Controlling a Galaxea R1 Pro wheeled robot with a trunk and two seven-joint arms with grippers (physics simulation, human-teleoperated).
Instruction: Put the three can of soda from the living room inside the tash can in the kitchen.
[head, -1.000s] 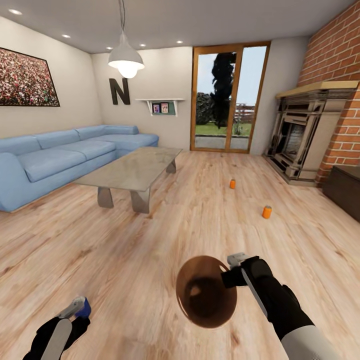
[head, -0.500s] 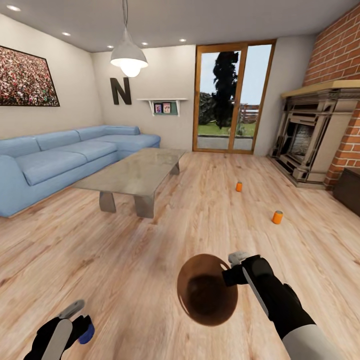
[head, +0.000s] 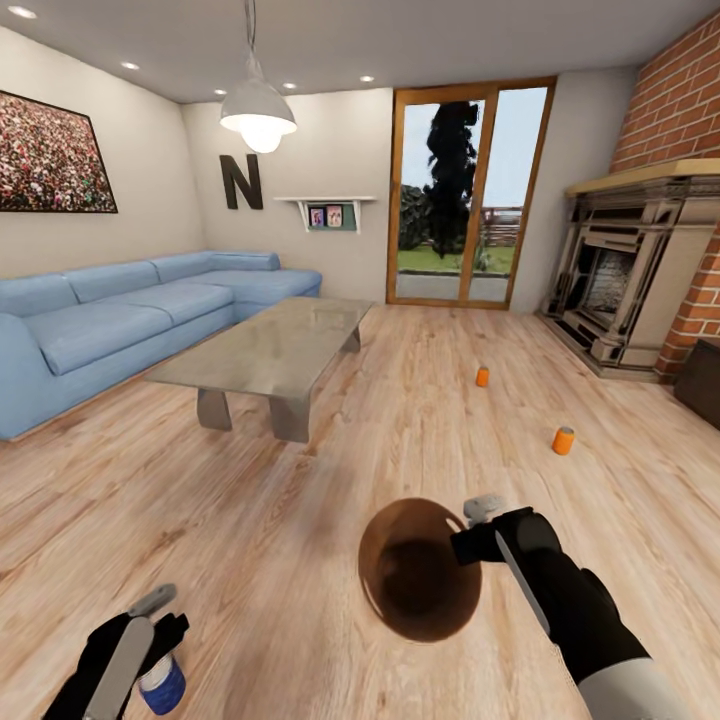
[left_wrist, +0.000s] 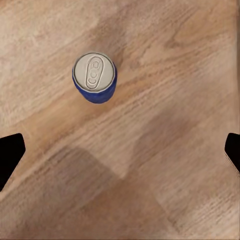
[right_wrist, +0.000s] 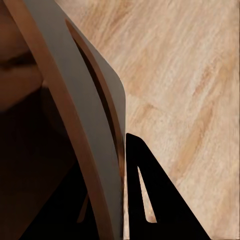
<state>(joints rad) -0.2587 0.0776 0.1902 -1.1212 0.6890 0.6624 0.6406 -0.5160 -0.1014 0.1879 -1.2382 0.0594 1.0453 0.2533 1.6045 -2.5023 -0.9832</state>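
Observation:
The blue can of soda (head: 160, 686) (left_wrist: 94, 77) stands upright on the wooden floor at the bottom left of the head view, silver top up. My left gripper (head: 164, 624) (left_wrist: 120, 152) hangs above it, open, its fingertips (left_wrist: 10, 156) well apart and the can off to one side of the gap. Two orange cans (head: 482, 376) (head: 563, 440) stand on the floor further off, to the right. My right gripper (head: 473, 530) (right_wrist: 122, 192) is shut on the rim of the trash can (head: 420, 572) (right_wrist: 92, 145), which is tipped with its brown inside facing the head camera.
This is the living room. A glass-topped coffee table (head: 268, 352) and a blue sofa (head: 120, 322) stand to the left. A fireplace (head: 625, 270) on a brick wall and a dark cabinet (head: 700, 380) are on the right. Glass doors (head: 462, 195) lie ahead.
The whole view has shifted a little, so the camera moved. The blue can has dropped from beside my left gripper's tips to lower in the head view, beneath the gripper.

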